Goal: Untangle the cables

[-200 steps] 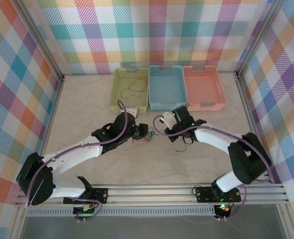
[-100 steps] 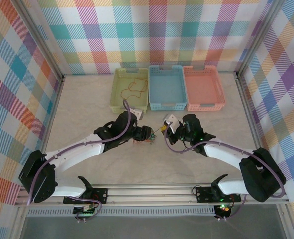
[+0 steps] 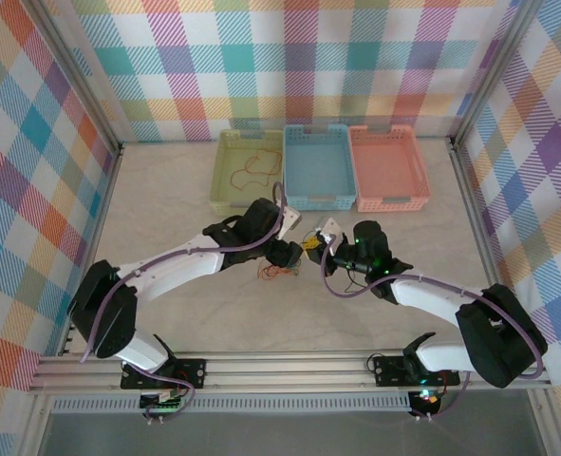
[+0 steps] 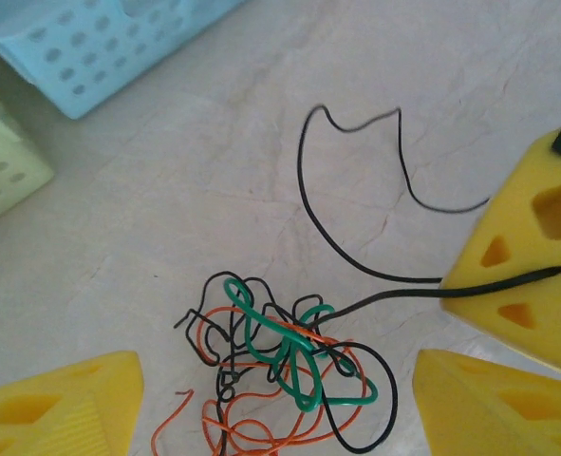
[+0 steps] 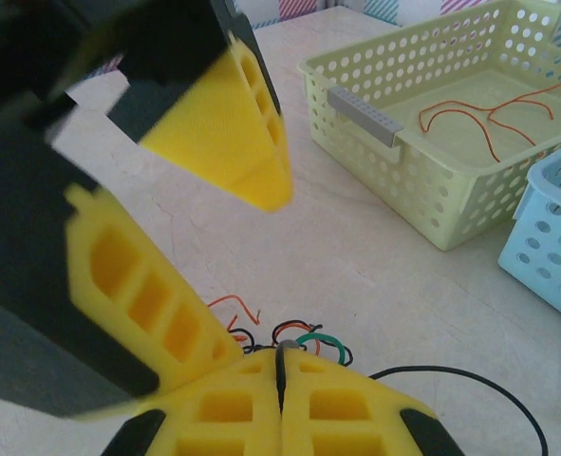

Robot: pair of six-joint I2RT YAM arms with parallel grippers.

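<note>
Pale marbled table [image 3: 166,209] under plaid walls; between the two arms the cables [image 4: 261,380] lie knotted on it, orange, green and black loops crossing. Right jaws are clenched on what looks like the black cable [image 4: 301,180], whose free length curves away from the knot. Left jaws hang spread wide over the tangle, grasping nothing. Best to hold the black cable pinned and taut, close the left jaws on the green cable [image 4: 261,328] alone, then draw apart slowly. Which strand passes under which is hard to read, and the knot's near edge is cut off in the left wrist view.
</note>
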